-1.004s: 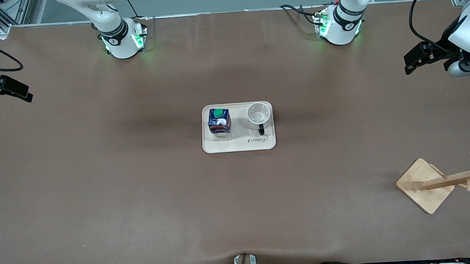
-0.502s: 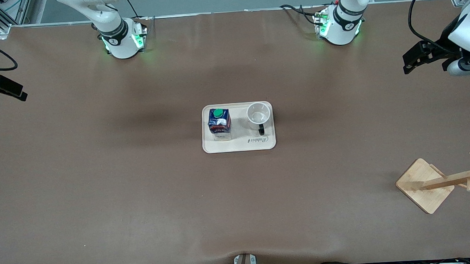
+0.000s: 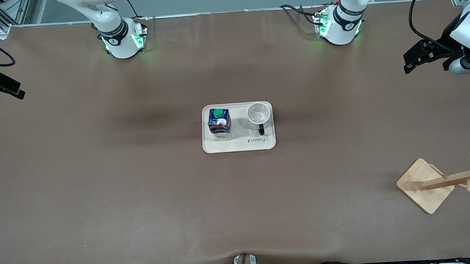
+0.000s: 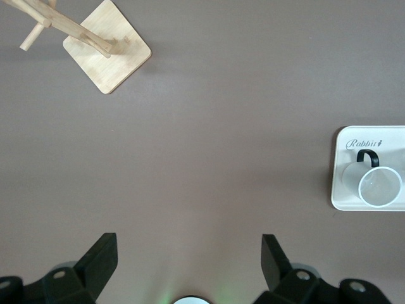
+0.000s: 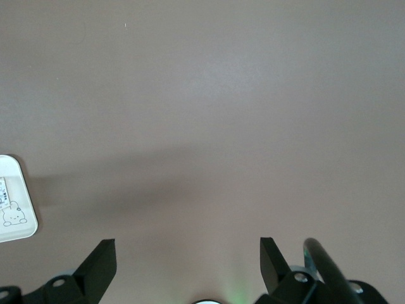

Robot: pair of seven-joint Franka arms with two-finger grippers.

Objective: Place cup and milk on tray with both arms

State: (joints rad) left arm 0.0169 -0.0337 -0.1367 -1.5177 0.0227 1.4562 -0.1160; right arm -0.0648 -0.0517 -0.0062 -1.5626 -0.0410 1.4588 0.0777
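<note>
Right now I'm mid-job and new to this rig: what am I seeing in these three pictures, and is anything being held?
Two white robot arms work one brown table. The big picture looks down from across it; the other two come from cameras on each wrist. Centre table sits the tray, with the milk and the cup standing on it, side by side. A wooden rack lies toward the left arm's end. The left gripper and right gripper wait over the table's ends, jaws open, holding nothing.

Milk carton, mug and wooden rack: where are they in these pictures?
milk carton (image 3: 219, 124), front view, blue side.
mug (image 3: 258, 114), front view, inside bottom.
wooden rack (image 3: 423, 184), front view, square base.
</note>
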